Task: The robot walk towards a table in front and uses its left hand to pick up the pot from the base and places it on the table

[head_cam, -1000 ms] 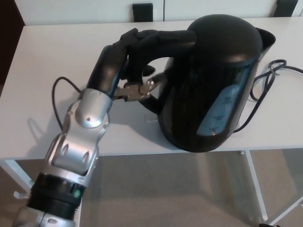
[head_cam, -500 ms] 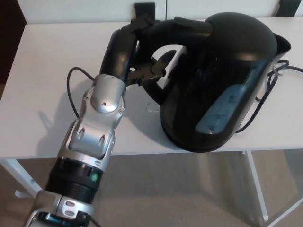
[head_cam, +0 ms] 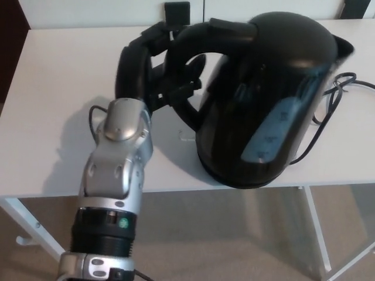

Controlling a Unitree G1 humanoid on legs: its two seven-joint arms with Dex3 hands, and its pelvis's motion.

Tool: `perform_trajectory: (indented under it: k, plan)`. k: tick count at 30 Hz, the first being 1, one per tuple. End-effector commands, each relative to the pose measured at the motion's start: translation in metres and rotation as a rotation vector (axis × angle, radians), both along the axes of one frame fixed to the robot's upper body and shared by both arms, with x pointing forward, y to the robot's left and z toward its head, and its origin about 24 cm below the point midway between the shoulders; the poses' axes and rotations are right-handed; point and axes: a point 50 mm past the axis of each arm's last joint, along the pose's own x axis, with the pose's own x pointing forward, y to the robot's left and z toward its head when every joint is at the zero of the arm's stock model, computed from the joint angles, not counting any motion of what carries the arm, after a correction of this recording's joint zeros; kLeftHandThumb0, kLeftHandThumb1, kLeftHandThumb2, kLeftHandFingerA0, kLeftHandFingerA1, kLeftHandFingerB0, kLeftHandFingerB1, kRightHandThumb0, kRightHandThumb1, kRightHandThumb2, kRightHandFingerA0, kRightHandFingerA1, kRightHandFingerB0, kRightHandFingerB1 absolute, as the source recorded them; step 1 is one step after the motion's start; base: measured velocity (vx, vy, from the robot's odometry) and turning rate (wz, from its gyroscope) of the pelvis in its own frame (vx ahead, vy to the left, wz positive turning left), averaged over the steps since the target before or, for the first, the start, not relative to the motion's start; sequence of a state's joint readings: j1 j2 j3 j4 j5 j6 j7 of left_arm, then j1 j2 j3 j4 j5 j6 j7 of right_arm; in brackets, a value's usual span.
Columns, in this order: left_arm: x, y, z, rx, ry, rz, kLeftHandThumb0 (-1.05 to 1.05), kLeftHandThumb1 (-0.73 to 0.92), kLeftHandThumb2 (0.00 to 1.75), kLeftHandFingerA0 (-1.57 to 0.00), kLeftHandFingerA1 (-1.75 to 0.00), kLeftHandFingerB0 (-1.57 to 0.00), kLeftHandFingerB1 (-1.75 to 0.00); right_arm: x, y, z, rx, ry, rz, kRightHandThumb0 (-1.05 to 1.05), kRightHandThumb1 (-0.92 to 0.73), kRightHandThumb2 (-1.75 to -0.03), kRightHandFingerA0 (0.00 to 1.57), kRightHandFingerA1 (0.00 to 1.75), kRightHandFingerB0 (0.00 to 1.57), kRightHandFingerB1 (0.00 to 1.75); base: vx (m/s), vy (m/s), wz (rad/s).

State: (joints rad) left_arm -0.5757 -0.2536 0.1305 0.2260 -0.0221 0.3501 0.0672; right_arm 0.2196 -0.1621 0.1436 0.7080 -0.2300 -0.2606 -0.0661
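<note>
**Pot Gripped by the Handle at a White Tabletop**

Nearest the camera, a silver forearm [head_cam: 117, 158] with a black collar is seen rising from the lower left, above a beige floor [head_cam: 234, 246] and a white table leg [head_cam: 313, 228]. A thin black wire [head_cam: 92, 114] is looped beside the wrist.

Beyond the wrist, the left hand [head_cam: 146, 64] is clamped on the handle [head_cam: 199, 35] of the pot [head_cam: 263, 88]. The fingers [head_cam: 155, 32] are curled over the top of the handle's loop, and the thumb is tucked inside it.

The pot, a large, glossy black electric kettle, is shown to the right of the hand over the near half of the tabletop [head_cam: 58, 88]. It is leaning slightly, with its spout toward the far right. A bluish water gauge [head_cam: 272, 132] is seen running down its side. Its bottom rim is seen against the tabletop's near edge. Whether it is resting there or held clear cannot be told.

Behind the pot, on the right, a black power cord [head_cam: 328, 96] is lying in loops on the tabletop. At the far edge, a small black square [head_cam: 176, 12] is seen against the pale wall.
</note>
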Motion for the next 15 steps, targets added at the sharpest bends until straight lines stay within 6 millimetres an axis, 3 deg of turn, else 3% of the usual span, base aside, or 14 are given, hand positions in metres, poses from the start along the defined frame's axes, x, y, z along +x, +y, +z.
perform_trajectory:
  k: [1,2,3,7,8,9,15]
  plan:
    - [0.008,-0.012,0.027,-0.382,0.082,-0.064,-0.17,0.84,0.66,-0.75,-1.64,-0.66,-1.23,0.003,-0.004,0.001,-0.016,-0.002,0.013,0.02,-0.91,-0.66,0.29,0.44,0.26,0.4,0.0,0.0,0.0]
    - [0.008,-0.012,0.027,-0.384,0.084,-0.064,-0.17,0.84,0.66,-0.75,-1.64,-0.66,-1.23,0.003,-0.004,0.001,-0.016,-0.002,0.013,0.02,-0.91,-0.66,0.29,0.44,0.26,0.4,0.0,0.0,0.0]
    - [0.011,-0.006,0.049,-0.503,0.062,-0.043,-0.22,0.87,0.65,-0.75,-1.61,-0.59,-1.14,0.006,-0.001,0.002,-0.003,-0.008,0.019,0.02,-0.92,-0.66,0.28,0.44,0.25,0.4,0.0,0.0,0.0]
    - [0.011,-0.005,0.052,-0.52,0.065,-0.043,-0.22,0.87,0.65,-0.75,-1.61,-0.59,-1.14,0.006,-0.001,0.001,-0.002,-0.009,0.02,0.02,-0.92,-0.66,0.28,0.44,0.25,0.4,0.0,0.0,0.0]
    - [0.01,0.003,0.066,-0.548,0.037,-0.023,-0.22,0.84,0.65,-0.72,-1.67,-0.56,-1.25,0.005,0.001,0.001,0.002,-0.005,0.034,0.02,-0.92,-0.67,0.29,0.45,0.25,0.4,0.0,0.0,0.0]
    - [0.01,0.007,0.074,-0.561,0.02,-0.017,-0.23,0.86,0.65,-0.77,-1.63,-0.66,-1.23,0.004,0.001,0.001,0.0,-0.002,0.042,0.02,-0.92,-0.67,0.29,0.45,0.25,0.4,0.0,0.0,0.0]
    - [0.01,0.018,0.091,-0.617,-0.019,0.013,-0.23,0.85,0.68,-0.75,-1.64,-0.67,-1.19,0.005,0.002,0.001,-0.008,0.002,0.049,0.02,-0.92,-0.67,0.29,0.45,0.25,0.4,0.0,0.0,0.0]
